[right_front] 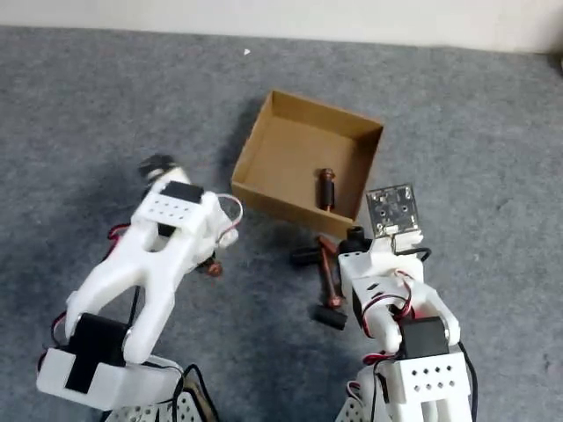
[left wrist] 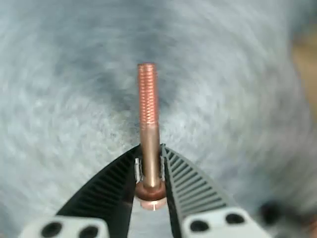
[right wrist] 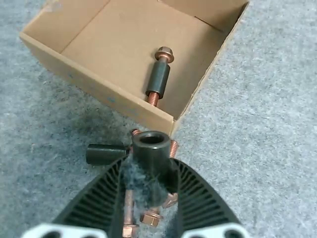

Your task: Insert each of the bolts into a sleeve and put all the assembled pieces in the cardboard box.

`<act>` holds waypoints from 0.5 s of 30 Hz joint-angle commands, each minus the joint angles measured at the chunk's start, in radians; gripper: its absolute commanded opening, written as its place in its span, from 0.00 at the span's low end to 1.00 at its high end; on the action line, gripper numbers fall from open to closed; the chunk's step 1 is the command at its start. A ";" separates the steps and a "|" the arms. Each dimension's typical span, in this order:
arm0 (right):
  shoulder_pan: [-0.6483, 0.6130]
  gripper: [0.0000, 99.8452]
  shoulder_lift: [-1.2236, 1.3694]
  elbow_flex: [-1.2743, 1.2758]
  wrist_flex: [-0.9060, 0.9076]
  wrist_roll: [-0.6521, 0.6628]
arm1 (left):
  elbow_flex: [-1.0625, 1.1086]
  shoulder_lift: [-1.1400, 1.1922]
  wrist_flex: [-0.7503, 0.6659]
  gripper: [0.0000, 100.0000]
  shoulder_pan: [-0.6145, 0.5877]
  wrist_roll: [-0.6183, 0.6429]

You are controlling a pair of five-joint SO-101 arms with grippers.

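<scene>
Four short black cylindrical metal sleeves are visible. One lies inside the open brown cardboard box, threaded over a copper-coloured hex-head bolt as an assembled piece. A second sleeve stands upright between the ribbed black fingers of the right gripper, which are clamped on its sides just in front of the box's near corner. The third sleeve lies on its side close to the box's front wall. The fourth sleeve lies a little farther out from that wall.

The left gripper sits off the box's left front corner. Its fingers are closed on a copper bolt just above the flanged head, with the threaded end pointing away.

More loose copper bolts lie crossed in front of the box beneath the right gripper. There are at least two, but the overlap hides the exact count.

Everything rests on a grey, short-pile carpet. A pale wall strip runs beyond the box.
</scene>
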 commanded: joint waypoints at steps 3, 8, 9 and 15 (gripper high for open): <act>0.010 0.01 -0.024 -0.005 -0.030 -0.006 | -0.097 -0.012 0.002 0.01 -0.064 0.549; 0.010 0.01 -0.024 -0.005 -0.030 -0.006 | -0.094 -0.004 0.002 0.02 -0.061 0.580; 0.010 0.01 -0.024 -0.005 -0.030 -0.006 | -0.094 -0.004 0.003 0.04 -0.062 0.580; 0.012 0.01 -0.024 -0.005 -0.030 -0.006 | -0.096 -0.012 0.006 0.27 -0.056 0.580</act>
